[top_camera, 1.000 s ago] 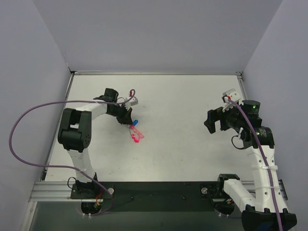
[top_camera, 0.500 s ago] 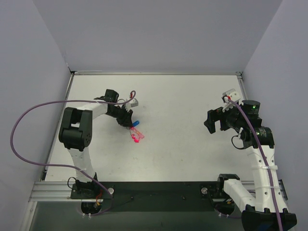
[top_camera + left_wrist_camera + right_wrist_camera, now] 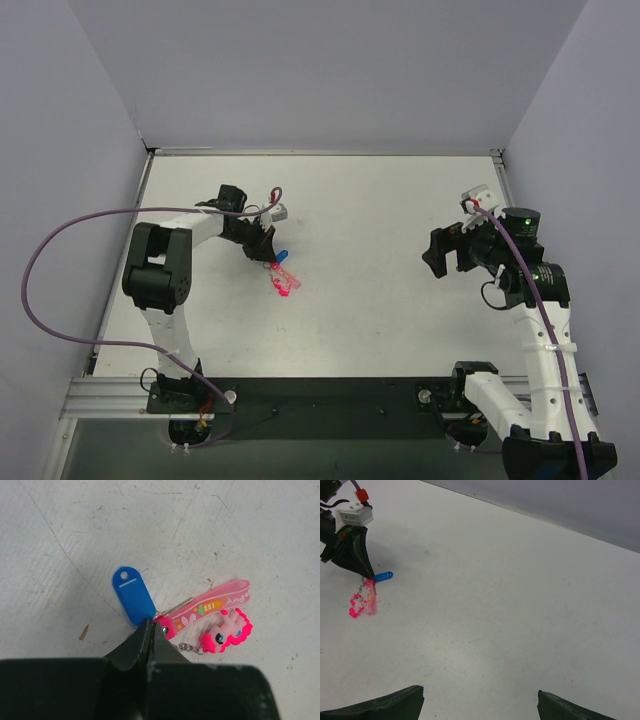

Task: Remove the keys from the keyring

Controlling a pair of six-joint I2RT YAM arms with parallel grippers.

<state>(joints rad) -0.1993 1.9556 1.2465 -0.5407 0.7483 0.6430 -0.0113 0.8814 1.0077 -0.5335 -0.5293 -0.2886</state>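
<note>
the left arm (image 3: 190,222) reaches forward and in toward the middle, elbow bent, wrist tipped down. the left gripper (image 3: 151,626) has its black fingers (image 3: 127,652) pressed together to a point, with no gap between them. the right arm (image 3: 538,300) stands folded on its own side, the right gripper (image 3: 436,256) facing left, its jaws spread wide.

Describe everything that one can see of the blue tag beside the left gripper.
The blue tag is a small oblong piece with rounded ends, glossy like plastic. Near its far end are a round hole and a thin white line. It lies flat on the white table, beside a pink strap. Its near end meets the shut fingers of the left gripper.
</note>
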